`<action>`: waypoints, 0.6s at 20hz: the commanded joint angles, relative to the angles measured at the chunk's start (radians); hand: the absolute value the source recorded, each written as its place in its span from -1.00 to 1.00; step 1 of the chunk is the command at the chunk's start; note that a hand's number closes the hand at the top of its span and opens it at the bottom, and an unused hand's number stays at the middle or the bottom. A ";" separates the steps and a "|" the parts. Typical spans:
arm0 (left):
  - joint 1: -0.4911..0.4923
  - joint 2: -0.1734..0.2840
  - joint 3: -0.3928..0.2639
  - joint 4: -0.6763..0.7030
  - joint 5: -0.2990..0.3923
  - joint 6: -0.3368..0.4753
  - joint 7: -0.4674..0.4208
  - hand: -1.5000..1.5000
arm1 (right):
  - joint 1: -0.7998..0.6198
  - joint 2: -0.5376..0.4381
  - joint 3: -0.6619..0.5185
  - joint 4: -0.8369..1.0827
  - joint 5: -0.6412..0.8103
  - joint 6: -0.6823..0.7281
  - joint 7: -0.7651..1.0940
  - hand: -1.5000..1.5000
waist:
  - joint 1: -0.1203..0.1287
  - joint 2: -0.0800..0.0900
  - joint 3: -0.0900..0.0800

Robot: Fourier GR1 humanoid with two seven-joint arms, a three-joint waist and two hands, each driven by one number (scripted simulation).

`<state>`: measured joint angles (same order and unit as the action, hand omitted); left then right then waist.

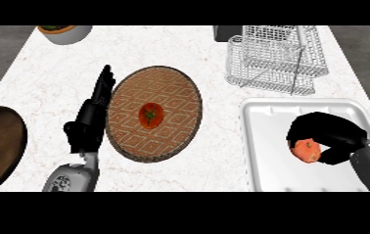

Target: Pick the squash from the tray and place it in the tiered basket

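1. The right hand [329, 137] curled round the squash [307, 151] over the tray [271, 145]: the grasp step.
2. The left hand [90, 118] rested open-fingered.
3. Next, I judged: lift and carry it to the tiered basket [274, 61].

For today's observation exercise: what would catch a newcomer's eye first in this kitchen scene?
Probably the round patterned plate at the centre, with a red tomato on it. Next, the right hand curled round an orange squash over the white tray at lower right. The white wire tiered basket stands behind the tray, and the left hand rests open left of the plate.
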<state>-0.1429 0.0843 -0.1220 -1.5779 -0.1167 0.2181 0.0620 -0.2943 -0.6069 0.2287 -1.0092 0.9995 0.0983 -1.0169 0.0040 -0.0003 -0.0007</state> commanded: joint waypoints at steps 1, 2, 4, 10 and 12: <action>0.023 -0.019 -0.010 0.036 -0.014 0.008 -0.048 0.00 | -0.022 0.040 -0.022 0.030 0.000 -0.133 -0.101 1.00 | 0.002 0.002 0.001; -0.010 -0.008 0.020 0.047 0.013 -0.013 -0.039 0.00 | 0.028 0.060 -0.004 0.014 0.031 -0.180 -0.075 1.00 | -0.003 0.001 0.001; 0.028 -0.002 0.008 0.010 -0.003 -0.008 -0.028 0.00 | 0.036 0.114 0.003 -0.070 0.071 -0.079 0.206 1.00 | -0.008 -0.003 0.000; 0.005 -0.002 0.008 0.026 -0.007 -0.002 -0.008 0.00 | -0.038 0.191 -0.090 0.053 0.177 0.069 0.812 1.00 | -0.023 -0.012 -0.015; -0.007 -0.004 0.007 0.027 -0.008 -0.001 -0.015 0.00 | -0.075 0.263 -0.101 0.036 0.204 0.094 0.984 1.00 | -0.011 -0.011 -0.012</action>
<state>-0.1440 0.0843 -0.1113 -1.5532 -0.1204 0.2142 0.0485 -0.3413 -0.4344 0.1545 -0.9938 1.1466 0.1609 -0.3365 -0.0110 -0.0160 -0.0237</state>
